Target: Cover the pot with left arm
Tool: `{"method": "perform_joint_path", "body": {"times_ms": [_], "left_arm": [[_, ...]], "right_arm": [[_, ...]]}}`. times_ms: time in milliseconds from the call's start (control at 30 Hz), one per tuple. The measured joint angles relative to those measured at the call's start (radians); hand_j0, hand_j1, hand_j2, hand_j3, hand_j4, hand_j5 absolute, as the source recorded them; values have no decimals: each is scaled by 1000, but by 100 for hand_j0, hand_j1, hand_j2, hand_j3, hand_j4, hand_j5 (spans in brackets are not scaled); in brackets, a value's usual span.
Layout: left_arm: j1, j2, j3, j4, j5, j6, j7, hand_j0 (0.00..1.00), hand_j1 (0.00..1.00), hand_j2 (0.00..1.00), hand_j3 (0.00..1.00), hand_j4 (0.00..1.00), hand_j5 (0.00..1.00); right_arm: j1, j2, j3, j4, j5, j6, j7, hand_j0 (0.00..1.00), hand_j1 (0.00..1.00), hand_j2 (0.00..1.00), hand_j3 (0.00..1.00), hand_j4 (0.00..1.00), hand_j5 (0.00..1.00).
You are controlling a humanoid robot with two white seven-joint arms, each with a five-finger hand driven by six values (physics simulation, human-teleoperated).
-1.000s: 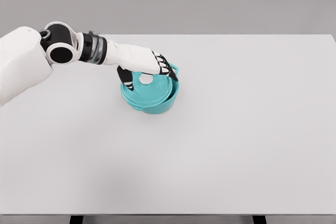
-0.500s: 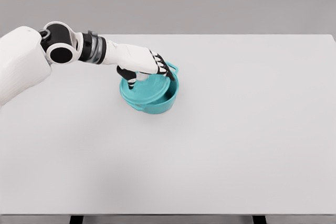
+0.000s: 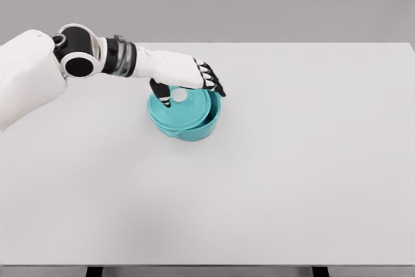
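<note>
A teal pot (image 3: 202, 128) stands on the white table (image 3: 292, 160), left of the middle. Its teal lid (image 3: 183, 112) lies nearly flat on top of it, shifted a little toward the left rim, with the white knob (image 3: 180, 95) showing. My left hand (image 3: 192, 89) hovers just over the lid. Its fingers (image 3: 211, 83) stretch out past the far rim and the thumb (image 3: 161, 94) hangs down left of the knob. The knob sits uncovered between thumb and fingers, and the hand looks open. The right arm is out of view.
The table's front edge (image 3: 207, 264) runs along the bottom of the picture, and a grey wall rises behind the far edge. My left forearm (image 3: 123, 58) reaches over the table from the upper left.
The lid has gone from tilted to nearly flat on the pot. The hand has lifted slightly and its fingers have straightened away from the knob.
</note>
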Motion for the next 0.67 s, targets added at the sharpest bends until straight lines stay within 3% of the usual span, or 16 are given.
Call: {"method": "perform_joint_path", "body": {"times_ms": [100,267,433,533,667], "left_arm": [[-20,-3,2,-10,10,0,1,100,100,100,100,100,100],[-58,37,27,-81,105,0,1,100,100,100,100,100,100],[-74,287,56,-99,145,0,0,100,100,100,100,100,100],[-9,447,65,-102,148,-1,0,100,100,100,100,100,100],[22,529,71,-95,149,-1,0,100,100,100,100,100,100]], "right_arm": [[0,0,0,0,0,0,0,100,100,100,100,100,100],[-2,0,0,0,0,0,0,100,100,100,100,100,100],[-2,0,0,0,0,0,0,100,100,100,100,100,100],[0,0,0,0,0,0,0,100,100,100,100,100,100],[0,0,0,0,0,0,0,100,100,100,100,100,100]]}}
